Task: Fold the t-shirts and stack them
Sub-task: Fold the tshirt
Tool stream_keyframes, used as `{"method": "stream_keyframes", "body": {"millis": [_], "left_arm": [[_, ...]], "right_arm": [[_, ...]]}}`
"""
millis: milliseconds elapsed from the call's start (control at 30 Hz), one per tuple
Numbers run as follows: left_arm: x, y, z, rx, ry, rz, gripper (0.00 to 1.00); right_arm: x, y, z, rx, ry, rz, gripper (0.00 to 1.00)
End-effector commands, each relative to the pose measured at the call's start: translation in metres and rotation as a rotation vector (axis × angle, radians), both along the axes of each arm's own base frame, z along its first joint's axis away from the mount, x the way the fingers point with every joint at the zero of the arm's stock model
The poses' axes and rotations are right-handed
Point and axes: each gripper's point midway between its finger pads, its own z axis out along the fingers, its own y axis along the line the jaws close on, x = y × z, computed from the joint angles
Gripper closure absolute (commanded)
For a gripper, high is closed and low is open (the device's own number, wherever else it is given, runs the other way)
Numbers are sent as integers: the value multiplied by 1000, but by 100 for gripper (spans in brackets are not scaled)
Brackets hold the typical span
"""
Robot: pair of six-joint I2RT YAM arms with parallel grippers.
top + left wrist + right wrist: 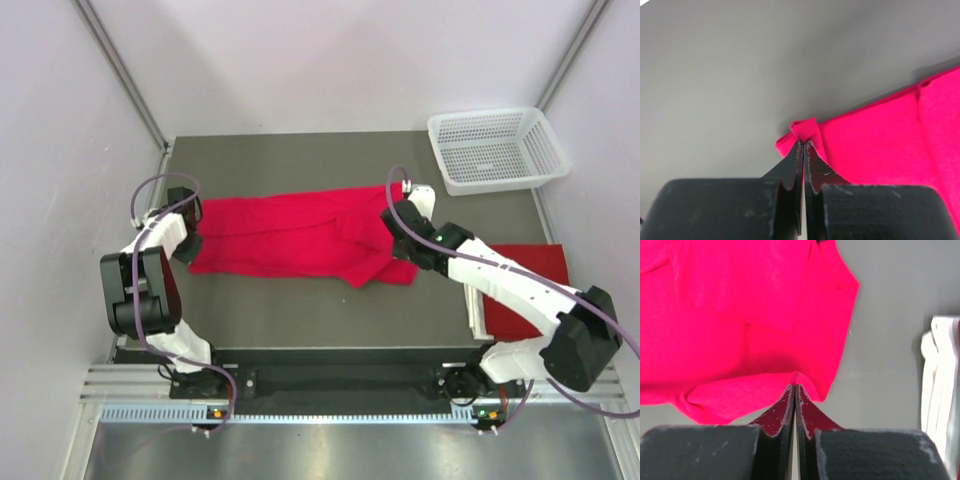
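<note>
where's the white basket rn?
Top view: the white mesh basket sits empty at the far right corner of the table, up and to the right of the red t-shirt spread across mid-table, not touching it.

Red t-shirt (pixel 740 315) edge in closed tool (pixel 795 389)

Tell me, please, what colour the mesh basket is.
The basket is white, seen best in the top external view.
</note>
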Motion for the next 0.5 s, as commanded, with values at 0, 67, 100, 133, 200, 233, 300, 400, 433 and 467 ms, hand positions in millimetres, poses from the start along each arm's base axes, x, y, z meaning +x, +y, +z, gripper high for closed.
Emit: {"method": "stream_keyframes", "body": {"millis": [0, 67, 100, 133, 200, 233, 300, 400, 433, 467], "left_arm": [[20, 9, 11, 35, -16, -10, 100], [23, 10, 9, 36, -6, -14, 100], [26, 10, 9, 32, -12, -12, 100], [28, 9, 9, 28, -16, -14, 100], [34, 9, 10, 24, -28, -12, 100], [38, 8, 10, 17, -35, -15, 100], [44, 8, 11, 13, -33, -19, 100], [51, 9, 10, 10, -14, -28, 100], [53, 9, 8, 11, -6, -39, 100], [54, 8, 5, 10, 5, -45, 100]], "right_arm": [[31, 2, 12, -5, -19, 43, 100], [38, 0, 9, -17, -6, 53, 100], [45, -3, 8, -25, 1, 41, 100], [49, -3, 8, -30, 5, 43, 100], [59, -7, 8, -46, 11, 37, 100], [62, -7, 7, -52, 15, 43, 100], [70, -8, 8, -64, 17, 39, 100], [80, -10, 7, -87, 29, 38, 100], [82, -10, 7, -96, 32, 42, 100], [85, -12, 8, -99, 34, 37, 100]]}}
